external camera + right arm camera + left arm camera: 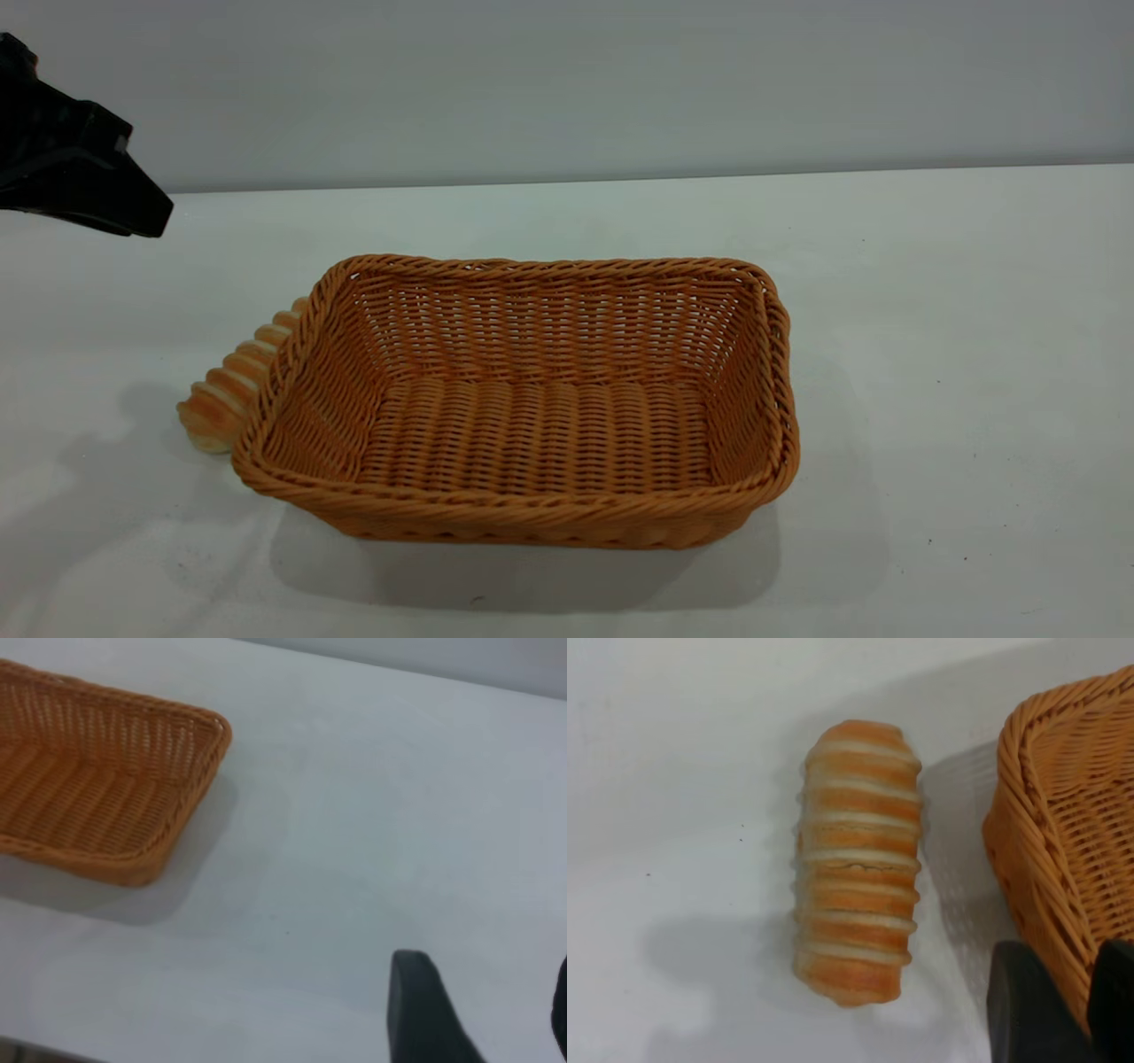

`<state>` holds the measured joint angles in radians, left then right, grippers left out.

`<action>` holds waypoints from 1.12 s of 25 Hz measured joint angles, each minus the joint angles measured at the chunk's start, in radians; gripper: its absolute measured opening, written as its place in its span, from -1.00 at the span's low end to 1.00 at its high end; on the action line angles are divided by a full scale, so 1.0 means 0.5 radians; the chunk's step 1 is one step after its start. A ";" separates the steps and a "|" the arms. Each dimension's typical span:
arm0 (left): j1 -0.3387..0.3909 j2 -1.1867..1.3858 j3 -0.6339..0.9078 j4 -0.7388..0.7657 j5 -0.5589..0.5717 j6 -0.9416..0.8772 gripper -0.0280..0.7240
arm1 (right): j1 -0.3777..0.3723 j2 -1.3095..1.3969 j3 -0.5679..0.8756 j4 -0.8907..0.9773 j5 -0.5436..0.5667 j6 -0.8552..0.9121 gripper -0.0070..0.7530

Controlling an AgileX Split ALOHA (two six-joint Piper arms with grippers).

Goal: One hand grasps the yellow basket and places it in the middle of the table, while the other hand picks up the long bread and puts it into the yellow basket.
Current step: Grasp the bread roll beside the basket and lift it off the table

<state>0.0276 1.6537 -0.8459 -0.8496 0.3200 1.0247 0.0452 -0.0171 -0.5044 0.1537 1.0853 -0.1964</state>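
We see the yellow basket point(523, 403) mid-worktop point(957, 354), empty inside, so there's open room from above. The long bread point(232, 385) lies just beside the basket's left wall; in the left wrist view a narrow strip of worktop shows btwn them. That wall blocks approach from the right; top and left of the bread are free. Left hand point(80, 168) hangs above the far-left worktop. Right hand point(483, 1014) is over bare worktop, well apart from the basket.

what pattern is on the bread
Golden-brown crosswise ridges with pale cream grooves on the bread; clearest in the left wrist view.
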 joint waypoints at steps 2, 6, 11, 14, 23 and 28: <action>0.000 0.001 0.000 0.013 0.000 0.000 -0.30 | 0.000 -0.002 0.002 -0.014 0.000 0.000 0.04; 0.000 0.016 0.000 0.063 -0.006 0.000 -0.30 | 0.000 -0.002 0.026 -0.041 0.052 0.034 0.03; 0.000 0.091 0.000 0.153 -0.006 -0.002 -0.29 | 0.000 -0.002 0.056 -0.077 0.100 0.090 0.03; 0.000 0.130 -0.002 0.248 -0.008 0.000 -0.20 | 0.000 -0.002 0.056 -0.080 0.101 0.100 0.03; 0.000 0.359 -0.013 0.568 -0.187 -0.246 0.20 | 0.000 -0.004 0.056 -0.082 0.101 0.111 0.03; 0.000 0.568 -0.070 0.600 -0.274 -0.276 0.20 | 0.000 -0.006 0.056 -0.082 0.103 0.115 0.03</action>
<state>0.0276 1.9377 -0.8810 -0.5494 0.1832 0.8865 0.0452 -0.0200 -0.4763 0.1127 1.1366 -0.1387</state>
